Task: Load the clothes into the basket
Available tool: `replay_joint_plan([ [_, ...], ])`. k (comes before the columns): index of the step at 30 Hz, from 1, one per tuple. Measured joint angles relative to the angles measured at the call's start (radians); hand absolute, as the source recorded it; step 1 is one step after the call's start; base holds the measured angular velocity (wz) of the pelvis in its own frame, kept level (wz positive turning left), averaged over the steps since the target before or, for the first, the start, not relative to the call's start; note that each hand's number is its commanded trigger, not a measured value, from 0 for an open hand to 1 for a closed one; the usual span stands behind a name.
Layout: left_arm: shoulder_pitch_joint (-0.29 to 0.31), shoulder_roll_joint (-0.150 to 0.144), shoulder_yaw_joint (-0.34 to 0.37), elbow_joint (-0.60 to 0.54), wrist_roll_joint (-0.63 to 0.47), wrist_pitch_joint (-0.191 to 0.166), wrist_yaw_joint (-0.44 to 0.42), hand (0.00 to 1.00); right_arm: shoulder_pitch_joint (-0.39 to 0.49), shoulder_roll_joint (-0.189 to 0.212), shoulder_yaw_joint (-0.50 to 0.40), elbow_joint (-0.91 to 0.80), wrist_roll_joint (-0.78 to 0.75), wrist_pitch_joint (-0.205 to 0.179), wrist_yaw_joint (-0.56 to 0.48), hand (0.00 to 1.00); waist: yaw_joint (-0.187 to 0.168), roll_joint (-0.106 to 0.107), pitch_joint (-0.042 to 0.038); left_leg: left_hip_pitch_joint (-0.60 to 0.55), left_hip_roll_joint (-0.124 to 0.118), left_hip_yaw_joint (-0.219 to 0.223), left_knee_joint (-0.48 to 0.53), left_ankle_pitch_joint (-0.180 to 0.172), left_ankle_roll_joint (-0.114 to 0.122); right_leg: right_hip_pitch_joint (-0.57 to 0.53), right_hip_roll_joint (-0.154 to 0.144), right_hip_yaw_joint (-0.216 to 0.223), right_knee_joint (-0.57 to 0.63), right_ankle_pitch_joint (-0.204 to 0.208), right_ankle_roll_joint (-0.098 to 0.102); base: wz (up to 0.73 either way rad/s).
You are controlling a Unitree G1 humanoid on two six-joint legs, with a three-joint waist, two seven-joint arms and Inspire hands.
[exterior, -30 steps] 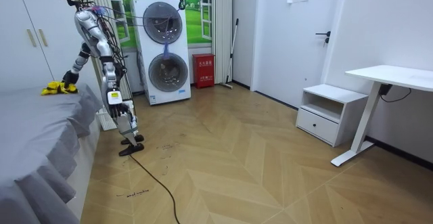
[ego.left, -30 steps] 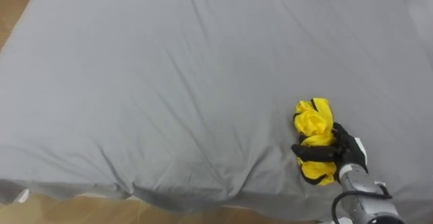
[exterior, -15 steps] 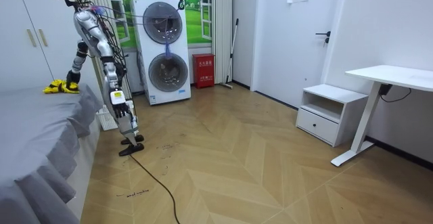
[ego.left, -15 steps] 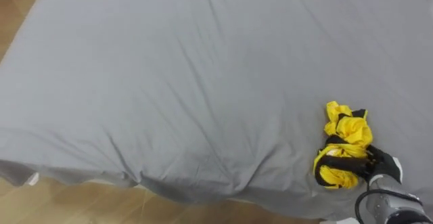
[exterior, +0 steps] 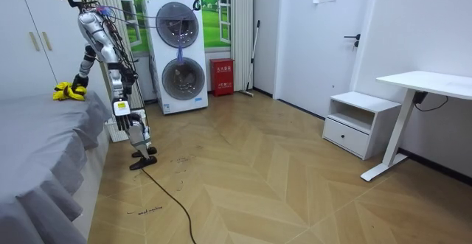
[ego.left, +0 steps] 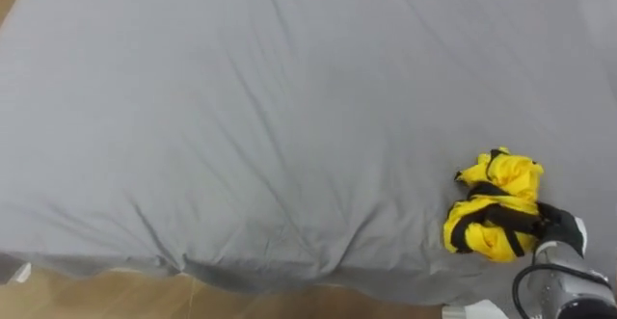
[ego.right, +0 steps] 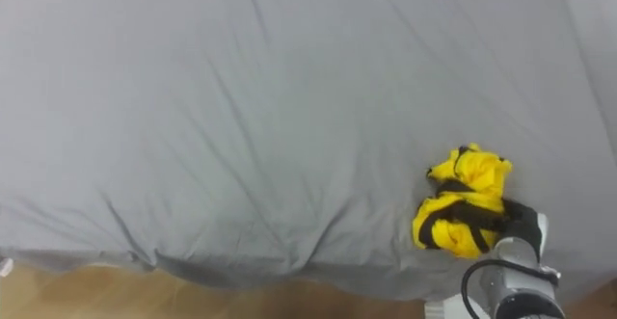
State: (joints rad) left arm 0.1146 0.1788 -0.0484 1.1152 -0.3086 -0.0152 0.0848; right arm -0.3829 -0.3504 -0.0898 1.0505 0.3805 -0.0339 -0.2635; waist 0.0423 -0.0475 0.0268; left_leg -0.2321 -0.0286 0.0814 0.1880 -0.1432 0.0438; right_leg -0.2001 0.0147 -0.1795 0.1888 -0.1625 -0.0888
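A crumpled yellow garment [ego.left: 499,176] with black trim lies near the front edge of the grey bed [ego.left: 241,117], at the lower right of the eye views. My right hand [ego.left: 556,231] comes in from the lower right. Its dark fingers are curled across the lower part of the bundle [ego.right: 468,170] and grip it. In the room view I stand at the bed's side [exterior: 37,141], my right arm stretched out to the yellow garment [exterior: 65,91]. My left hand [exterior: 122,111] hangs down at my side.
The grey sheet spreads wide and wrinkled to the left and beyond the garment. Wooden floor shows under the bed's front edge. Behind me stand stacked washing machines [exterior: 179,52]; a white bedside cabinet [exterior: 352,122] and a white desk [exterior: 424,85] are at the room view's right.
My right hand's fingers are still curled shut around the bunched yellow garment. In the room view the bundle has come slightly up and towards me. The head camera has shifted.
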Motion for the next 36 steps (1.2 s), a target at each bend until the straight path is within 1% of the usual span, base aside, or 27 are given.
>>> replay_joint_plan([
  [1, 0.000, 0.000, 0.000, -0.002, 0.005, 0.000, 0.000, 0.00, 0.017, 0.001, 0.000, -0.032, 0.000, 0.001, -0.002, 1.00, 0.000, 0.000, -0.0001, 0.007, 0.000, 0.003, 0.000, 0.000, 0.000, 0.005, 0.000, 0.002, -0.001, 0.000, 0.000, -0.10],
  [3, 0.012, -0.004, 0.009, -0.001, 0.008, 0.000, 0.000, 0.00, 0.091, 0.008, 0.000, -0.175, 0.009, 0.000, -0.002, 1.00, -0.001, -0.001, -0.0014, 0.038, 0.001, 0.022, -0.001, 0.000, 0.000, 0.033, 0.000, 0.019, -0.005, 0.000, 0.001, -0.19],
  [4, 0.014, -0.004, 0.010, -0.001, 0.008, 0.000, 0.000, 0.00, 0.107, 0.009, 0.000, -0.202, 0.018, 0.001, -0.002, 1.00, -0.004, -0.001, -0.0019, 0.047, 0.000, 0.026, -0.001, 0.000, 0.000, 0.042, 0.000, 0.021, -0.007, -0.001, 0.001, -0.14],
  [5, 0.018, -0.004, 0.016, -0.001, 0.008, 0.000, 0.000, 0.00, 0.140, 0.009, 0.000, -0.248, 0.046, 0.001, -0.003, 1.00, -0.010, -0.002, -0.0047, 0.064, 0.000, 0.028, -0.001, 0.000, 0.000, 0.062, 0.000, 0.025, -0.014, -0.001, 0.002, -0.10],
  [6, 0.019, -0.004, 0.025, -0.001, 0.008, 0.000, 0.000, 0.00, 0.175, 0.010, 0.000, -0.290, 0.065, 0.001, -0.006, 1.00, -0.014, -0.007, -0.0123, 0.081, -0.001, 0.031, -0.002, 0.000, 0.000, 0.079, 0.000, 0.033, -0.020, -0.001, 0.002, -0.11],
  [7, 0.021, -0.004, 0.028, -0.001, 0.009, 0.000, 0.000, 0.00, 0.191, 0.012, 0.000, -0.311, 0.073, 0.002, -0.006, 1.00, -0.016, -0.009, -0.0166, 0.089, -0.001, 0.032, -0.003, 0.000, 0.000, 0.086, 0.001, 0.039, -0.020, -0.001, 0.003, -0.18],
  [8, 0.025, -0.004, 0.035, -0.002, 0.007, 0.000, 0.002, 0.00, 0.226, 0.015, -0.001, -0.353, 0.086, 0.003, -0.005, 1.00, -0.021, -0.013, -0.0235, 0.111, -0.001, 0.032, -0.007, 0.000, 0.000, 0.102, 0.001, 0.046, -0.024, -0.002, 0.004, -0.21],
  [10, 0.037, -0.006, 0.046, -0.016, 0.007, 0.000, 0.004, 0.00, 0.264, 0.016, -0.003, -0.409, 0.096, 0.004, -0.006, 1.00, -0.030, -0.017, -0.0296, 0.143, 0.000, 0.057, -0.017, 0.000, 0.000, 0.124, 0.002, 0.061, -0.026, -0.004, 0.005, -0.24],
  [12, 0.065, -0.008, 0.047, -0.044, 0.011, 0.000, 0.016, 0.00, 0.323, 0.037, -0.034, -0.502, 0.094, 0.004, -0.008, 1.00, -0.062, -0.020, -0.0337, 0.177, 0.000, 0.071, -0.025, 0.000, 0.000, 0.154, 0.003, 0.076, -0.036, -0.004, 0.005, -0.19],
  [13, 0.067, -0.008, 0.047, -0.047, 0.017, 0.000, 0.019, 0.00, 0.333, 0.043, -0.041, -0.521, 0.094, 0.005, -0.008, 1.00, -0.069, -0.020, -0.0337, 0.185, 0.000, 0.077, -0.026, -0.001, 0.000, 0.160, 0.003, 0.082, -0.037, -0.004, 0.006, -0.28],
  [14, 0.074, -0.011, 0.046, -0.059, 0.018, 0.001, 0.021, 0.00, 0.352, 0.050, -0.052, -0.555, 0.094, 0.006, -0.009, 1.00, -0.077, -0.020, -0.0339, 0.201, 0.001, 0.084, -0.027, -0.001, 0.000, 0.169, 0.004, 0.099, -0.037, -0.004, 0.006, -0.36],
  [16, 0.076, -0.012, 0.046, -0.060, 0.025, 0.003, 0.021, 0.00, 0.393, 0.051, -0.064, -0.627, 0.095, 0.011, -0.012, 1.00, -0.097, -0.018, -0.0341, 0.216, 0.000, 0.092, -0.028, -0.001, 0.000, 0.179, 0.005, 0.116, -0.036, -0.005, 0.008, -0.34],
  [18, 0.071, -0.012, 0.047, -0.060, 0.040, 0.012, 0.021, 0.00, 0.429, 0.051, -0.086, -0.710, 0.096, 0.015, -0.023, 1.00, -0.109, -0.016, -0.0332, 0.237, 0.003, 0.129, -0.030, -0.001, 0.000, 0.186, 0.007, 0.149, -0.034, -0.005, 0.009, -0.42],
  [20, 0.068, -0.012, 0.047, -0.060, 0.048, 0.020, 0.021, 0.00, 0.433, 0.051, -0.096, -0.744, 0.095, 0.015, -0.038, 1.00, -0.129, -0.013, -0.0320, 0.252, 0.004, 0.143, -0.030, -0.002, -0.002, 0.193, 0.008, 0.165, -0.033, -0.005, 0.009, -0.36],
  [21, 0.063, -0.013, 0.047, -0.060, 0.062, 0.022, 0.021, 0.00, 0.433, 0.051, -0.108, -0.754, 0.094, 0.015, -0.048, 1.00, -0.136, -0.011, -0.0297, 0.268, 0.007, 0.159, -0.035, -0.006, -0.007, 0.200, 0.012, 0.184, -0.032, -0.005, 0.010, -0.39],
  [22, 0.063, -0.014, 0.046, -0.060, 0.068, 0.023, 0.021, 0.00, 0.433, 0.051, -0.114, -0.755, 0.095, 0.015, -0.052, 1.00, -0.140, -0.009, -0.0289, 0.275, 0.010, 0.167, -0.037, -0.010, -0.008, 0.203, 0.016, 0.194, -0.032, -0.005, 0.010, -0.47],
  [23, 0.060, -0.014, 0.046, -0.060, 0.079, 0.023, 0.021, 0.00, 0.434, 0.051, -0.126, -0.755, 0.096, 0.015, -0.055, 1.00, -0.144, -0.003, -0.0284, 0.284, 0.018, 0.182, -0.037, -0.024, -0.009, 0.205, 0.025, 0.208, -0.031, -0.004, 0.010, -0.41],
  [26, 0.043, -0.015, 0.046, -0.062, 0.080, 0.024, 0.021, 0.00, 0.449, 0.051, -0.132, -0.755, 0.098, 0.015, -0.063, 1.00, -0.154, -0.006, -0.0257, 0.300, 0.024, 0.243, -0.041, -0.028, -0.010, 0.199, 0.033, 0.250, -0.020, -0.004, 0.010, -0.45],
  [28, 0.037, -0.016, 0.046, -0.062, 0.082, 0.032, 0.021, 0.00, 0.471, 0.052, -0.135, -0.754, 0.098, 0.015, -0.060, 1.00, -0.166, -0.004, -0.0254, 0.306, 0.030, 0.261, -0.041, -0.038, -0.017, 0.197, 0.040, 0.267, -0.019, -0.004, 0.009, -0.37],
  [29, 0.036, -0.016, 0.046, -0.062, 0.084, 0.038, 0.021, 0.00, 0.488, 0.054, -0.135, -0.754, 0.097, 0.016, -0.054, 1.00, -0.176, -0.003, -0.0251, 0.311, 0.034, 0.279, -0.041, -0.044, -0.017, 0.197, 0.046, 0.283, -0.017, -0.004, 0.009, -0.42],
  [30, 0.036, -0.016, 0.045, -0.057, 0.084, 0.053, 0.021, 0.00, 0.500, 0.056, -0.136, -0.754, 0.095, 0.022, -0.049, 1.00, -0.177, -0.003, -0.0252, 0.318, 0.036, 0.293, -0.041, -0.044, -0.018, 0.197, 0.050, 0.307, -0.016, -0.003, 0.008, -0.51],
  [31, 0.037, -0.016, 0.045, -0.055, 0.085, 0.061, 0.021, 0.00, 0.504, 0.057, -0.136, -0.752, 0.095, 0.025, -0.047, 1.00, -0.178, -0.002, -0.0248, 0.321, 0.037, 0.300, -0.041, -0.044, -0.018, 0.197, 0.052, 0.318, -0.016, -0.001, 0.008, -0.61],
  [33, 0.045, -0.015, 0.043, -0.042, 0.084, 0.074, 0.021, 0.00, 0.514, 0.058, -0.141, -0.741, 0.102, 0.032, -0.037, 1.00, -0.194, 0.005, -0.0216, 0.325, 0.040, 0.333, -0.041, -0.045, -0.019, 0.193, 0.058, 0.353, -0.017, 0.005, 0.008, -0.47],
  [34, 0.045, -0.015, 0.042, -0.035, 0.083, 0.075, 0.021, 0.00, 0.517, 0.058, -0.141, -0.733, 0.107, 0.032, -0.035, 1.00, -0.201, 0.007, -0.0209, 0.325, 0.040, 0.335, -0.041, -0.046, -0.019, 0.193, 0.058, 0.357, -0.018, 0.006, 0.008, -0.30],
  [35, 0.045, -0.014, 0.036, -0.028, 0.082, 0.080, 0.021, 0.00, 0.520, 0.059, -0.141, -0.707, 0.111, 0.032, -0.029, 1.00, -0.208, 0.011, -0.0207, 0.324, 0.041, 0.350, -0.041, -0.046, -0.020, 0.188, 0.060, 0.368, -0.017, 0.006, 0.008, -0.25],
  [36, 0.045, -0.014, 0.033, -0.026, 0.081, 0.087, 0.021, 0.00, 0.525, 0.061, -0.141, -0.682, 0.119, 0.038, -0.025, 1.00, -0.217, 0.015, -0.0228, 0.315, 0.041, 0.359, -0.040, -0.047, -0.021, 0.177, 0.061, 0.373, -0.014, 0.006, 0.008, -0.21],
])
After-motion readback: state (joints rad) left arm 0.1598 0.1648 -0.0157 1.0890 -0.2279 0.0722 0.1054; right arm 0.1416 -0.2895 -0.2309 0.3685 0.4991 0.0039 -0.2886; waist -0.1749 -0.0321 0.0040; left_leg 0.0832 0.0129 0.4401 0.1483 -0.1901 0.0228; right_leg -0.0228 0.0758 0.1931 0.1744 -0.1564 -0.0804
